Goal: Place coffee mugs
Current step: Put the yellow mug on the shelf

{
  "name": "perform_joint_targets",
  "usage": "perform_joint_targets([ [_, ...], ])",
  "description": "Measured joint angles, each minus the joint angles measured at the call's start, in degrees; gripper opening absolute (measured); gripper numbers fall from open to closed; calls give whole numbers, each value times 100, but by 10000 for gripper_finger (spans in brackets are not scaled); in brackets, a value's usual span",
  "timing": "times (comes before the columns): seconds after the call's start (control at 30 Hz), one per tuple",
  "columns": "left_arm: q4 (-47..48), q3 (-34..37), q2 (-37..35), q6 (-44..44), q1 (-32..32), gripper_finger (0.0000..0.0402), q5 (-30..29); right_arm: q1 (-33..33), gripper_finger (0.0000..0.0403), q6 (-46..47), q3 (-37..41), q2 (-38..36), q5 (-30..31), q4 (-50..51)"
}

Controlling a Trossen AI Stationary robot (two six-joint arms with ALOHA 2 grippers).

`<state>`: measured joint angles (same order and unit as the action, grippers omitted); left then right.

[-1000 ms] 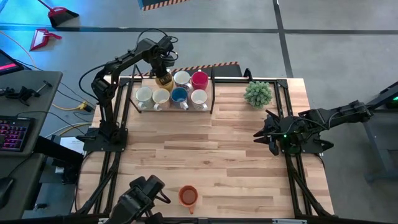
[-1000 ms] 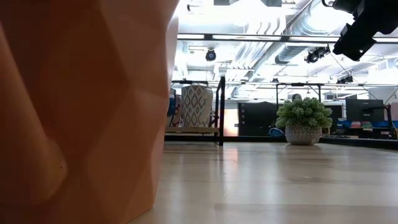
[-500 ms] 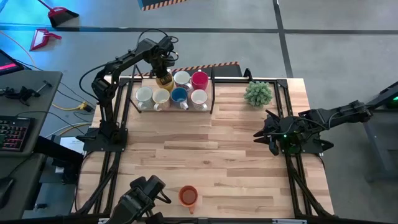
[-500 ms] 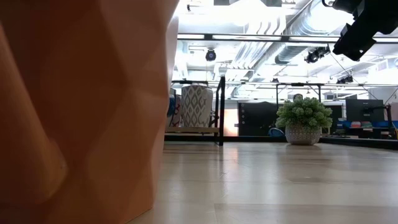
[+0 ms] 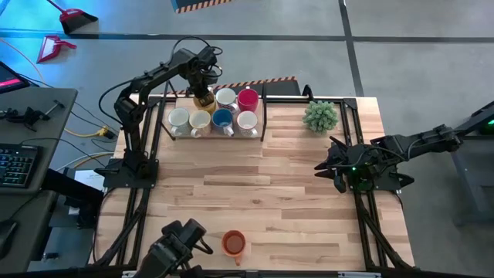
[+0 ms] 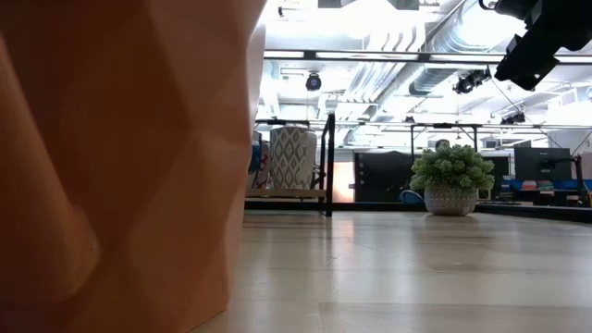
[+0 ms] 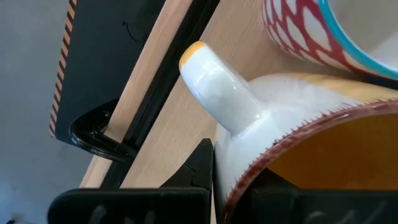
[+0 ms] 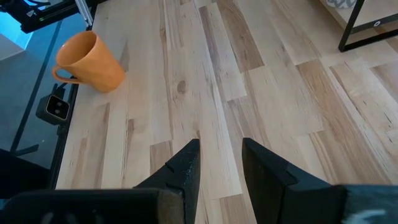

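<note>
A black-framed rack (image 5: 264, 116) at the table's far left carries several coffee mugs: white (image 5: 178, 118), cream (image 5: 200, 120), blue (image 5: 223, 118), white (image 5: 247, 120), white (image 5: 226, 96) and red (image 5: 248, 98). My left gripper (image 5: 204, 94) is over the rack's far left part, shut on a yellow-orange mug (image 7: 311, 130). A red-orange mug (image 5: 234, 243) stands alone by the near edge; it lies far from my right gripper in the right wrist view (image 8: 87, 61) and fills the low view's left (image 6: 120, 166). My right gripper (image 8: 221, 146) hovers open over the table's right side (image 5: 330, 166). My left gripper holds the yellow-orange mug by its rim wall beside the handle (image 7: 217, 87). One finger (image 7: 198, 171) is outside the wall and the other inside the mug. The fingers come from above, pointing down. Whether the mug's base rests on the rack does not show.
A small green potted plant (image 5: 320, 116) stands near the far right corner, also seen in the low view (image 6: 450, 180). The rack's dark posts (image 6: 328, 165) rise beside the mugs. Bare wood (image 5: 255, 193) lies between the rack, the right gripper and the lone mug.
</note>
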<state>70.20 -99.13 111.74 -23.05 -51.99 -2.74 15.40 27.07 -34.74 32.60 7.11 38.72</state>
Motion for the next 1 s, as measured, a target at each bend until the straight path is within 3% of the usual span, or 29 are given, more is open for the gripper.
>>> perform_joint_targets([
  [0.83, 19, -70, 289, -55, -50, 4, 51, 2, 99, 120, 0, 2, -113, -64],
  [1.0, 76, -70, 289, -19, -47, 25, 111, 2, 99, 120, 0, 2, -119, -47],
])
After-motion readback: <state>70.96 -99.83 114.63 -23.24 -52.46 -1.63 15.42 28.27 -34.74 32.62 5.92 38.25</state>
